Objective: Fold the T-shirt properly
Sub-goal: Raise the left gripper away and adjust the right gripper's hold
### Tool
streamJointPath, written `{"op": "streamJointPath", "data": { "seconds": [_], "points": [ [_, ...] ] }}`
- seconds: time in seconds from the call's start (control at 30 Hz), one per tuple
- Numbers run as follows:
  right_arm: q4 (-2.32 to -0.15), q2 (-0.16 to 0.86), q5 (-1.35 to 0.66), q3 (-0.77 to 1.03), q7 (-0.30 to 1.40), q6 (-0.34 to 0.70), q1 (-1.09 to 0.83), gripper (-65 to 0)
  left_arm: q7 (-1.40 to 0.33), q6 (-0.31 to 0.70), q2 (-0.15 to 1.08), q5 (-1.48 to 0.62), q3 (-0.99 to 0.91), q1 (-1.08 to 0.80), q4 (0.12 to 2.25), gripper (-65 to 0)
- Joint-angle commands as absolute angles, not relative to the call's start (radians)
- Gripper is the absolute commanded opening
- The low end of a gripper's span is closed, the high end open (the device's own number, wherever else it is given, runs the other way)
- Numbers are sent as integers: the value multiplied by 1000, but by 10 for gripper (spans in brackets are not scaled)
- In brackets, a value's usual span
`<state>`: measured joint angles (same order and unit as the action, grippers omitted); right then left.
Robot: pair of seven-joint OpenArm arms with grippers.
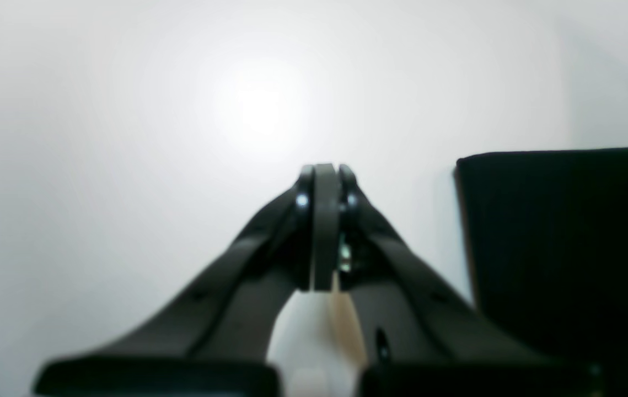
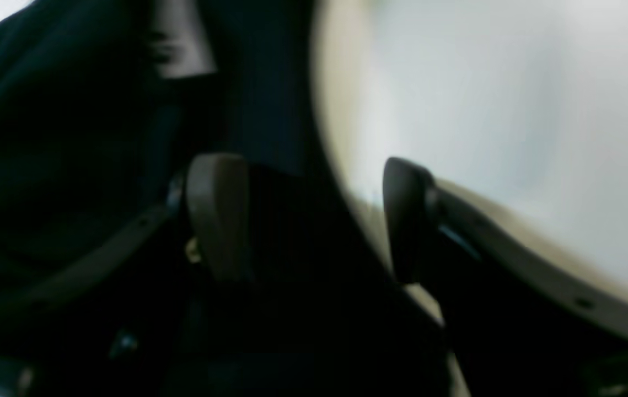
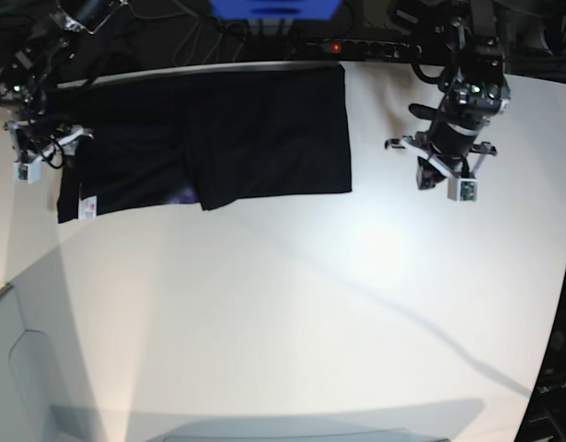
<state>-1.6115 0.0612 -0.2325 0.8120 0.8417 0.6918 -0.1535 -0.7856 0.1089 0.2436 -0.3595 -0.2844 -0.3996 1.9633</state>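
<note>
In the left wrist view the left gripper [image 1: 325, 182] hangs over bare white table [image 1: 126, 138] with its jaws pressed together and nothing between them; a straight edge of the black T-shirt [image 1: 562, 248] lies off to one side, apart from it. The risk here seems slight, unless this arm swings across and drags that squared edge out of line. In the right wrist view the right gripper [image 2: 314, 220] stands wide open with dark cloth lying between and beneath the fingers but not pinched; the view is blurred. If it lifts away at a slant, a finger could well snag the fabric and pull the fold open. In the base view the T-shirt [image 3: 264, 129] lies folded along the table's far edge, toward the far left corner, its white tag [image 3: 87, 206] at the near left corner of the cloth. The right gripper [image 3: 32, 158] sits at that left end and the left gripper [image 3: 445, 175] well clear.
</note>
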Motion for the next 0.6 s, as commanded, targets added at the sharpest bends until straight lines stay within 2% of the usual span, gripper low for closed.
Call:
{"op": "streamJointPath", "data": {
  "seconds": [0.0,0.2,0.33,0.57],
  "points": [
    [-1627,74,-249,819,826,698,-150,-257,-768,114,251,-364,-289,-398,1979,-650],
    [-1626,79,-374,817,828,698,-163,-257,-768,114,251,-364,-291,-406,1979,-650],
    [-1604,79,-371,816,828,698,-157,-257,-769,114,251,-364,-291,-406,1979,-650],
    [-1471,136,-371,814,823,698,-154,-257,-769,114,251,-364,-291,-406,1980,-650]
  ]
}}
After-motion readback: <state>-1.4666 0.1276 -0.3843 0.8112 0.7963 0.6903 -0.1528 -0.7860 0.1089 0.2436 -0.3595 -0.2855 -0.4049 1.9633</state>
